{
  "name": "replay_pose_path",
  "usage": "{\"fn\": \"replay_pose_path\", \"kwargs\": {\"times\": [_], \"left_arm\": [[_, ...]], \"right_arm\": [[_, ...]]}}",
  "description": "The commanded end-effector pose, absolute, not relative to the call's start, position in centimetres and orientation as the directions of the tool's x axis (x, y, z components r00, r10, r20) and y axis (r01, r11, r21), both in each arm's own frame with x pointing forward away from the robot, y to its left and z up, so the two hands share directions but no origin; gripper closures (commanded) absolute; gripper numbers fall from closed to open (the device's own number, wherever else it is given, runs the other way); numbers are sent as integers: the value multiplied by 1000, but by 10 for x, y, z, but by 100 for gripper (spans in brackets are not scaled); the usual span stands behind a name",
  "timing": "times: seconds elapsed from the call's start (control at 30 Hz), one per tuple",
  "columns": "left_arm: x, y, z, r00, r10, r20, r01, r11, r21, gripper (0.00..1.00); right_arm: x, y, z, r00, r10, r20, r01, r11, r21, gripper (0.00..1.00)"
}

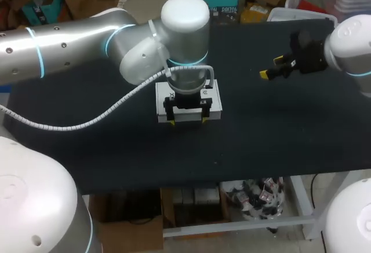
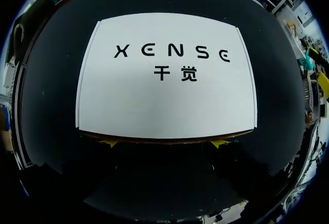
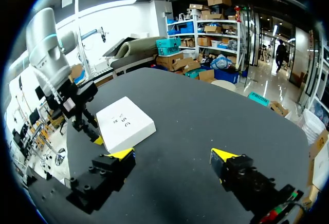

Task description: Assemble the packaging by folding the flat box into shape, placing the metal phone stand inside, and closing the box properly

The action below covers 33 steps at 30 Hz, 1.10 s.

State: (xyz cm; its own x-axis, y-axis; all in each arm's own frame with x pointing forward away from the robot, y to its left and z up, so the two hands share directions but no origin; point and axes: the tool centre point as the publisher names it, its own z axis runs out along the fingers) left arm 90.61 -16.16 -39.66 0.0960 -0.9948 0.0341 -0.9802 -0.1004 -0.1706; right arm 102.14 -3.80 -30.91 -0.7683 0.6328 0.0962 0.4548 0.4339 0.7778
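1 closed white box (image 2: 164,106) lies flat, lid printed; left gripper (image 1: 188,121) spread along its edge, right gripper (image 3: 172,154) spread, empty.

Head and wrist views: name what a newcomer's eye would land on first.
The white box with black lettering, lying closed in the middle of the dark table. My left hand sits open at its near edge, while my right hand hangs open above the table's right side, away from the box.
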Motion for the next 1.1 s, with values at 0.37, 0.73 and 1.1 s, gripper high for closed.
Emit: {"fn": "replay_pose_path", "kwargs": {"times": [0.37,0.73,1.1], "left_arm": [[981,-146,-394,75,-996,47,-990,-80,-119,0],[1020,-146,-396,63,-996,55,-993,-68,-93,0],[1050,-152,-395,61,-997,47,-995,-64,-77,0]], "right_arm": [[1022,-40,-309,-772,628,101,453,432,780,0],[1022,-40,-309,-772,628,101,453,432,780,0],[1022,-40,-309,-772,628,101,453,432,780,0]]}}
